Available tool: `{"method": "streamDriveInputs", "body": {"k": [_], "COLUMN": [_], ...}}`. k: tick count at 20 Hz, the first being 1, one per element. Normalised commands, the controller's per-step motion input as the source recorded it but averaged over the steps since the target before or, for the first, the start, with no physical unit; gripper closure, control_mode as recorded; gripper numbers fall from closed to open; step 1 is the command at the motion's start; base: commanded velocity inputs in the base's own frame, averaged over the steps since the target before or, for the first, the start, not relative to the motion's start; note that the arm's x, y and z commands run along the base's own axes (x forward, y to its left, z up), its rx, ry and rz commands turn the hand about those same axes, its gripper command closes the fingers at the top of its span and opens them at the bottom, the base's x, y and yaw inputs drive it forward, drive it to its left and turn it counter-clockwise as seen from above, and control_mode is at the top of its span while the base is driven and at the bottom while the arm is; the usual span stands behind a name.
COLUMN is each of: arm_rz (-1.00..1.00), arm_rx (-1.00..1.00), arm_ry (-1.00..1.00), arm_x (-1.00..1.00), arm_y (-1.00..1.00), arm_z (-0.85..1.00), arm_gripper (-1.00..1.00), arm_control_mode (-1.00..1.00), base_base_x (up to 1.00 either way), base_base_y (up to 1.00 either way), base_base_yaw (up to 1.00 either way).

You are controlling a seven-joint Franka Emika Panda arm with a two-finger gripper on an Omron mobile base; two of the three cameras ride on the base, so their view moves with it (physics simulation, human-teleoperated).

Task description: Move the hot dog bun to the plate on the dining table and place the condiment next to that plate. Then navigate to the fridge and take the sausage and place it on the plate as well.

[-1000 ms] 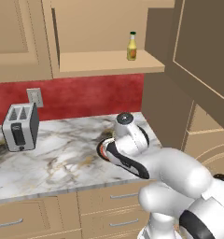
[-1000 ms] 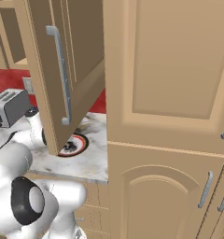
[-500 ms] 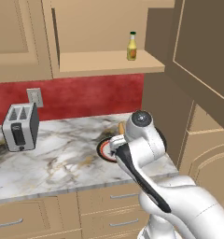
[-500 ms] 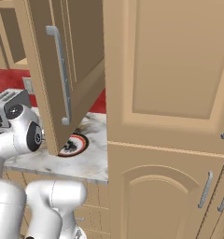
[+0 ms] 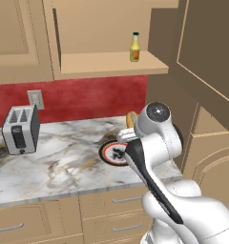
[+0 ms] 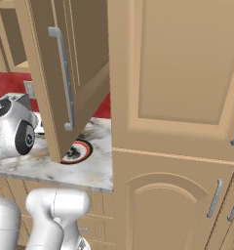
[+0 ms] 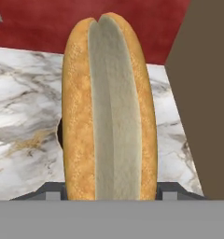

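Bun (image 7: 109, 107) golden-tan, pale split, apparently clamped in pincer (image 7: 109, 189).

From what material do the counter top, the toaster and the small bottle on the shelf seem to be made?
The white-grey veined counter top looks like polished marble, judging by its dark and tan veins. The boxy grey toaster seems to be brushed metal with a dark front panel, though painted plastic is possible. The small yellow bottle with a green cap looks like smooth plastic; it is too small to be sure.
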Motion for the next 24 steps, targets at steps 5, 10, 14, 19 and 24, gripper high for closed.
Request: {"method": "streamDriveInputs", "body": {"k": [5,10,14,19,24], "arm_rz": [-0.05,0.00,0.00,0.00,0.00], "arm_rx": [0.00,0.00,0.00,0.00,0.00], "arm_ry": [0.00,0.00,0.00,0.00,0.00], "arm_x": [-0.33,-0.09,0.00,0.00,0.00], "arm_y": [0.00,0.00,0.00,0.00,0.00], "arm_z": [0.50,0.04,0.00,0.00,0.00], "arm_gripper": [1.00,1.00,1.00,1.00,1.00], "arm_control_mode": [-1.00,1.00,1.00,1.00,1.00], "base_base_x": [0.00,-0.56,-0.54,-0.33,-0.25], "base_base_y": [0.00,0.21,0.50,0.67,0.65], "base_base_yaw": [0.00,0.16,0.47,0.60,0.67]}}
